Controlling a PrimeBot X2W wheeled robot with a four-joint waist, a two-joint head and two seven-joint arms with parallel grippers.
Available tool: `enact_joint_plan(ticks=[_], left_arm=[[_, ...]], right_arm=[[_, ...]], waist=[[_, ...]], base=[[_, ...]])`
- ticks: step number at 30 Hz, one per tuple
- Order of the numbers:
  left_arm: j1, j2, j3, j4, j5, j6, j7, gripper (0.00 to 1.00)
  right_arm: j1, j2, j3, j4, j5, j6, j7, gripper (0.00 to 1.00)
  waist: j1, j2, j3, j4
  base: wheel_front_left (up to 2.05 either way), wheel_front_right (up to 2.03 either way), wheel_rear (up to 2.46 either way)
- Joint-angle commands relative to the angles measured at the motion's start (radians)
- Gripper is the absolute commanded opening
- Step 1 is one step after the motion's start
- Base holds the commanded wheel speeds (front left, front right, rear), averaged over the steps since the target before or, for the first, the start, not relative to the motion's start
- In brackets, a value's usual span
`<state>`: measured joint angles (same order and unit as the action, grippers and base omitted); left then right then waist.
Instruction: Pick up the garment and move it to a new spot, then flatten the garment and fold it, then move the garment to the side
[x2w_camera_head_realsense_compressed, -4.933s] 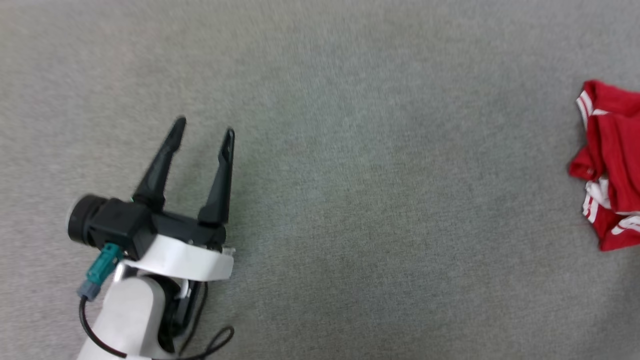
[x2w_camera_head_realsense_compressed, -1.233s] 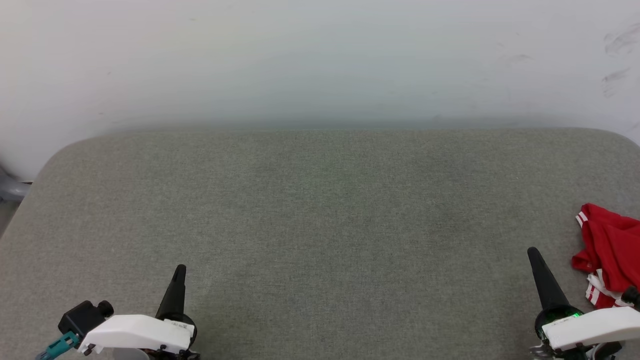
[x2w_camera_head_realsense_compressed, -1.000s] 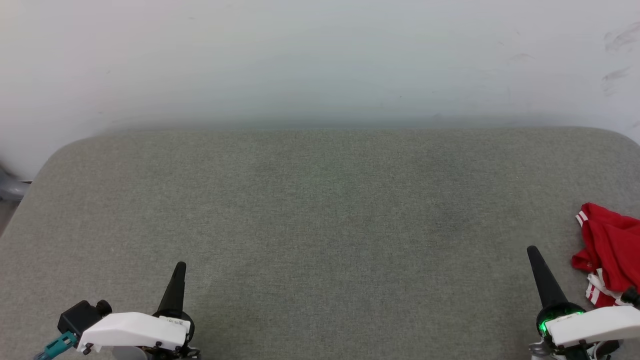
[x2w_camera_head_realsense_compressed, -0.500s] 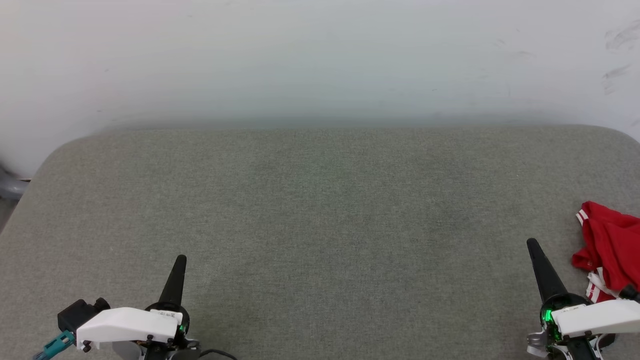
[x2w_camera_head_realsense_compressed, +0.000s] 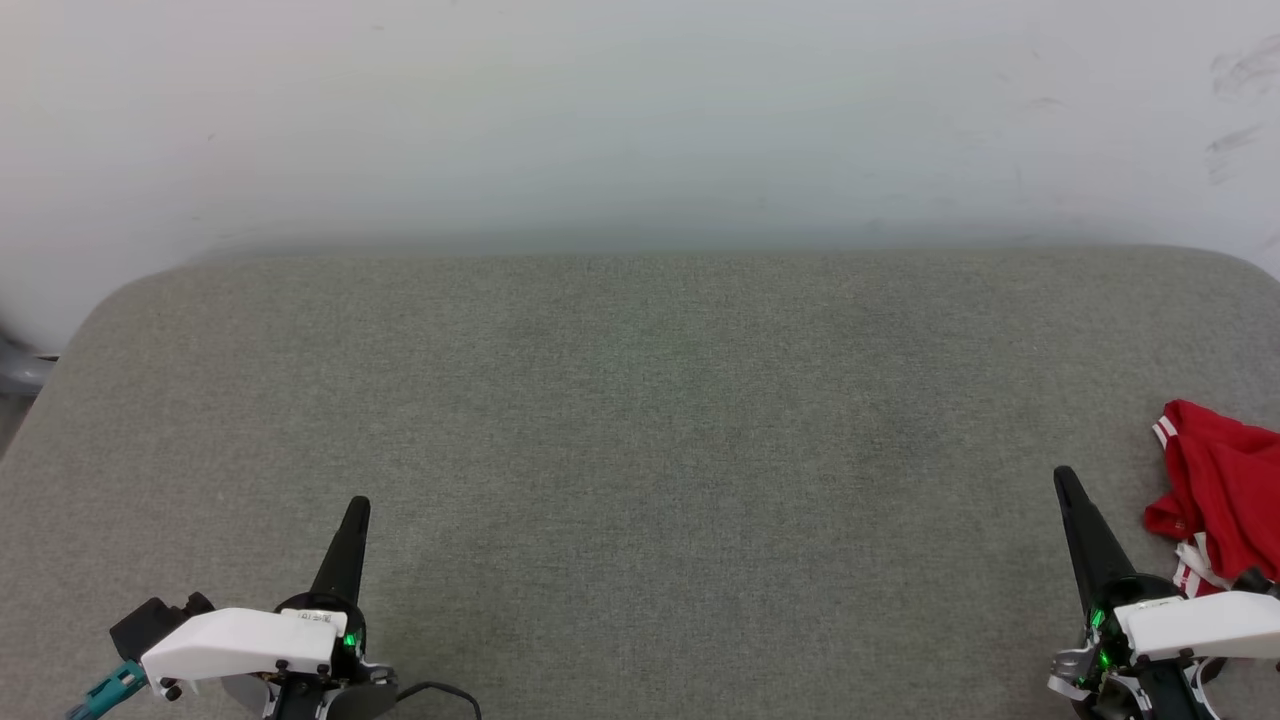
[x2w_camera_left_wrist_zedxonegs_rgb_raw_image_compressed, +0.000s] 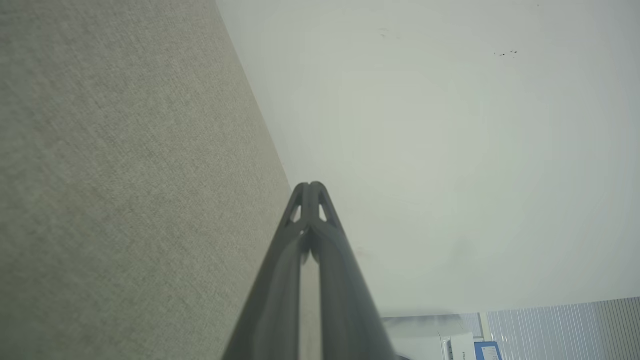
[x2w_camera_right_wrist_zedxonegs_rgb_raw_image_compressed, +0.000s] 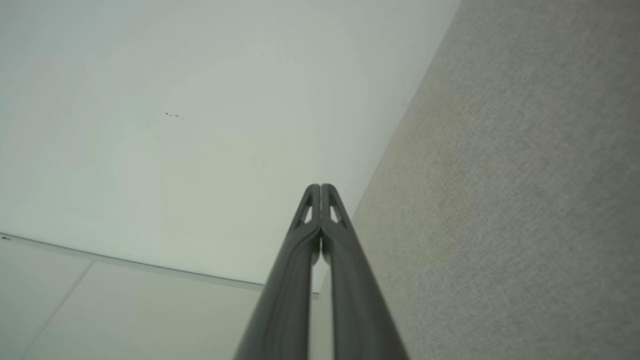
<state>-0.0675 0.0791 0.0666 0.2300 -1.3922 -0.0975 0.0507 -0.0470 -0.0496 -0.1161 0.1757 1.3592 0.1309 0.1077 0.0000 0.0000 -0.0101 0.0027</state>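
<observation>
Some of the garment (x2w_camera_head_realsense_compressed: 1225, 485) is cut off.

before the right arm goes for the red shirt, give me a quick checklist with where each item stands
1. Is the garment located: crumpled at the right edge of the table: ok.
2. Is the right gripper open for a grasp: shut, holding nothing: not ok.
3. Is the right gripper free of the garment: apart, bare table between them: ok.
4. Is the left gripper out of the way: shut, far to the left: ok.
5. Is the whole garment in sight: cut off by the head view's right edge: not ok.
6. Does the garment overhang the table: cannot tell.
</observation>
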Motion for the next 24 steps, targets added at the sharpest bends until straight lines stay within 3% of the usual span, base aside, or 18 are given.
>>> enact_joint_plan(ticks=[1, 24], left_arm=[[-0.020, -0.005, 0.006, -0.001, -0.020, -0.009, 0.008, 0.00], [-0.042, -0.024, 0.041, 0.013, -0.172, -0.030, 0.052, 0.00]], right_arm=[[-0.023, -0.001, 0.001, 0.004, 0.026, 0.000, 0.003, 0.00], [-0.061, -0.001, 0.002, 0.055, 0.200, 0.000, 0.006, 0.00]], waist=[[0.0000, 0.0000, 0.001, 0.000], [0.0000, 0.0000, 0.010, -0.002]], base=[[0.00, 0.00, 0.00], [0.00, 0.00, 0.00]])
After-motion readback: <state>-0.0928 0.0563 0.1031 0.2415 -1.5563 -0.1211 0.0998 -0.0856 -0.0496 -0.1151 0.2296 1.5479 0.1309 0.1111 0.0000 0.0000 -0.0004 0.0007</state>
